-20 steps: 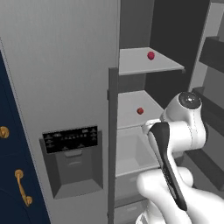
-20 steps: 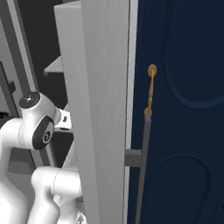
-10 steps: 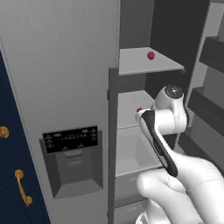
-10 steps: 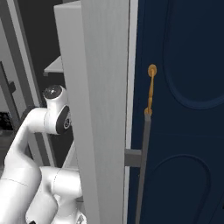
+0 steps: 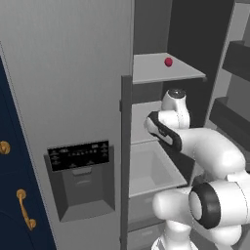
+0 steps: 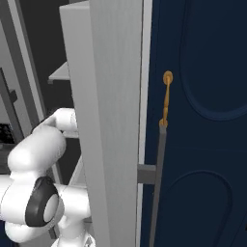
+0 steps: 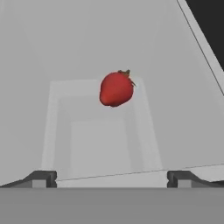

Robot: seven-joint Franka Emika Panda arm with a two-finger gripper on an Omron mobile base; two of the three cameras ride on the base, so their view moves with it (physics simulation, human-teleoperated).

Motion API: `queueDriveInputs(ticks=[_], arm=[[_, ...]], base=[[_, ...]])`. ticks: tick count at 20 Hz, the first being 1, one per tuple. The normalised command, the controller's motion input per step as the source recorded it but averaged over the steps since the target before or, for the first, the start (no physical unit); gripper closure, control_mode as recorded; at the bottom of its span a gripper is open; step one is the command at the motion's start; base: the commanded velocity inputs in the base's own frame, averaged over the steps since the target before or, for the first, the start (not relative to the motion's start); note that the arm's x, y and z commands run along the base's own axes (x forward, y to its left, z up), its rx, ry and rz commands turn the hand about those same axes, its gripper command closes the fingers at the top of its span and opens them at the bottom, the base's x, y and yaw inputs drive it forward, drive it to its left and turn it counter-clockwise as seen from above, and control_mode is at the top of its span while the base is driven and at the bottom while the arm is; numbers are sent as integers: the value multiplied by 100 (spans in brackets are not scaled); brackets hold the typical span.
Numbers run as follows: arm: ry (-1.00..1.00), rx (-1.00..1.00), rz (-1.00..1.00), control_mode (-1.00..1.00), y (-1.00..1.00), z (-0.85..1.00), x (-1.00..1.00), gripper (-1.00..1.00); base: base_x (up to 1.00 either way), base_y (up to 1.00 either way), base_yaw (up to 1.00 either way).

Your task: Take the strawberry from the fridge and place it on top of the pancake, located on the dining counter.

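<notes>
Strawberry (image 7: 116, 89) on fridge shelf (image 7: 175, 131), ahead of wide-open, empty pincer (image 7: 112, 178)

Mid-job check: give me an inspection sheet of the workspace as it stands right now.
Surface: grey fridge shelf under the berry, bare around it.
Job's things: strawberry on that shelf, ahead of the gripper; fridge open.
Clutter: a small red item on the upper shelf.
Grippers: gripper open, holding nothing, strawberry beyond its fingertips.
Cables: nothing seen.
Surroundings: black dispenser panel, navy cabinet with gold handle.
</notes>
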Motion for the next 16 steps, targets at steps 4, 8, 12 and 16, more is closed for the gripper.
queueDriveInputs(ticks=[4, 8, 12, 16], arm=[[4, 0, 2, -100, 0, -33, 88, -100], [1, 0, 1, -100, -1, -35, 76, -100], [0, 0, 1, -100, -6, -29, 62, -100], [-1, 0, 4, -100, -8, -26, 17, -100]], base=[[0, 0, 0], [0, 0, 0], [0, 0, 0], [0, 0, 0]])
